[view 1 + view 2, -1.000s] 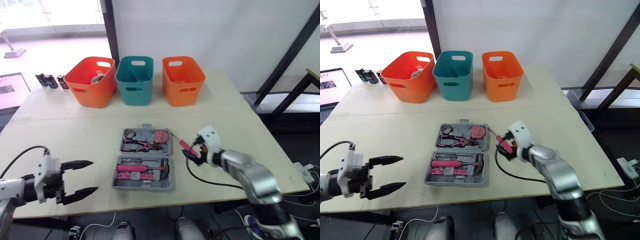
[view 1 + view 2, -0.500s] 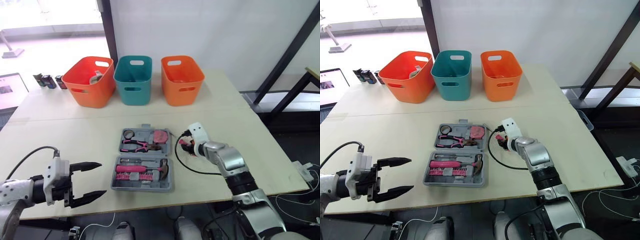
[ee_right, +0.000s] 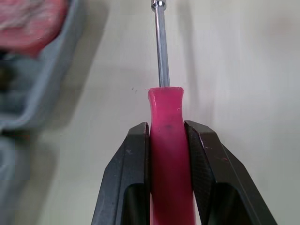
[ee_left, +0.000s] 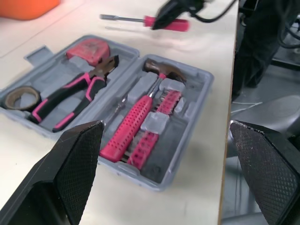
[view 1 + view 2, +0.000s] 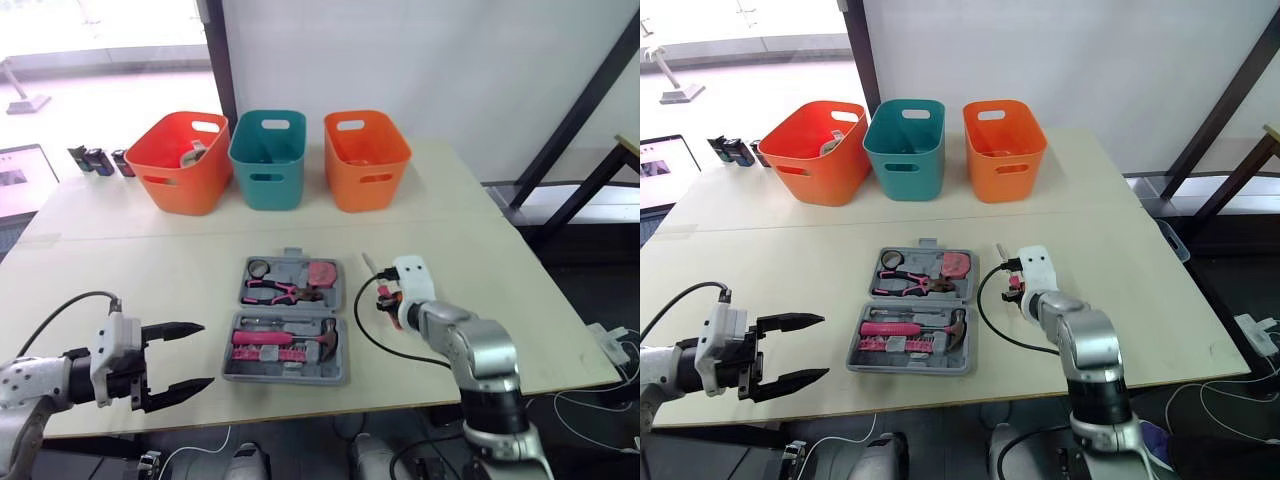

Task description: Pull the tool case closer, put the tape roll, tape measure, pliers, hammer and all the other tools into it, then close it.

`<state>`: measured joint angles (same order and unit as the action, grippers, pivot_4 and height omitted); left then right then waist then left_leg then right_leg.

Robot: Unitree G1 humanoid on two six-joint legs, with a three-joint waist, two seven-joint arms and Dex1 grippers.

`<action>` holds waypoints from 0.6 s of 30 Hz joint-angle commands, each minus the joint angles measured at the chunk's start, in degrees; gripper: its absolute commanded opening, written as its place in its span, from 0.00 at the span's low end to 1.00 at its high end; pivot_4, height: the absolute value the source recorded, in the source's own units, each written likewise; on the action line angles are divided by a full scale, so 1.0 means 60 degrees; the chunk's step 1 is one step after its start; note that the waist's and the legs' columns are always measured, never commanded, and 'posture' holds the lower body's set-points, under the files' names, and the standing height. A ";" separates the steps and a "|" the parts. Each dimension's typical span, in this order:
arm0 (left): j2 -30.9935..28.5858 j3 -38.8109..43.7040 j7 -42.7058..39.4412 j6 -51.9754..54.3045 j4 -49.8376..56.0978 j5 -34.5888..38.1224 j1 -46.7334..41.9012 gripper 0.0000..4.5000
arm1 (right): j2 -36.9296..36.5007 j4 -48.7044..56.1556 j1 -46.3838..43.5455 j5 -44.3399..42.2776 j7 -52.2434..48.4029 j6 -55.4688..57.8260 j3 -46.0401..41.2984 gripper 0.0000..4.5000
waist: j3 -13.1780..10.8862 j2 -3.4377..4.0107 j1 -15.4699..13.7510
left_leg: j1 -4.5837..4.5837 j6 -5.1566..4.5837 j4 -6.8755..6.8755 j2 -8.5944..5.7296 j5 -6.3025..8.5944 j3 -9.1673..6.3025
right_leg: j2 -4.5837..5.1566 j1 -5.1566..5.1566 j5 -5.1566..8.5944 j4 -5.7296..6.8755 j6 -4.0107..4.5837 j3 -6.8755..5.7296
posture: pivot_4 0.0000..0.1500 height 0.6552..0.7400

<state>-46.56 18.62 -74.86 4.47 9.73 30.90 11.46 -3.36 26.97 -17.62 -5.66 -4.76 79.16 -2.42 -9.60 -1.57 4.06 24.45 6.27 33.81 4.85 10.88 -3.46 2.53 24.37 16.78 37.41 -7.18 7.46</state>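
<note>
Clamping the handle of a pink-handled, steel-shafted screwdriver (image 3: 164, 112) between its two black fingers, the right gripper (image 3: 166, 129) holds the tool low over the pale beige table (image 5: 150, 260), just right of the open grey plastic tool case (image 5: 285, 376). The case's far half holds a dark tape roll (image 5: 260, 268), a pink tape measure (image 5: 322, 272) and pink-handled pliers (image 5: 275, 291); its near half holds a pink-handled hammer (image 5: 285, 338). The left gripper (image 5: 203, 354), spread wide and empty, hovers left of the case.
</note>
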 commanded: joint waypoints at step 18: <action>-0.0145 -0.0178 -0.0266 -0.0288 -0.0456 -0.0139 -0.0534 1.00 | 0.1438 0.0523 0.1998 0.0060 0.1006 -0.0881 -0.0447 0.57 | 0.0017 -0.0028 0.0011 | -0.0011 0.0003 0.0026 -0.0001 0.0000 0.0009 | 0.0013 -0.0014 -0.0014 -0.0016 0.0025 0.0001 | 1.00 1.00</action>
<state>-46.66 16.72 -76.12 3.44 6.87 29.99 8.39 3.56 29.56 -5.41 -4.92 1.18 73.46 -2.01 -9.49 -1.74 4.12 24.39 6.29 34.00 4.84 10.88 -3.40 2.62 24.29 16.69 37.29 -7.02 7.47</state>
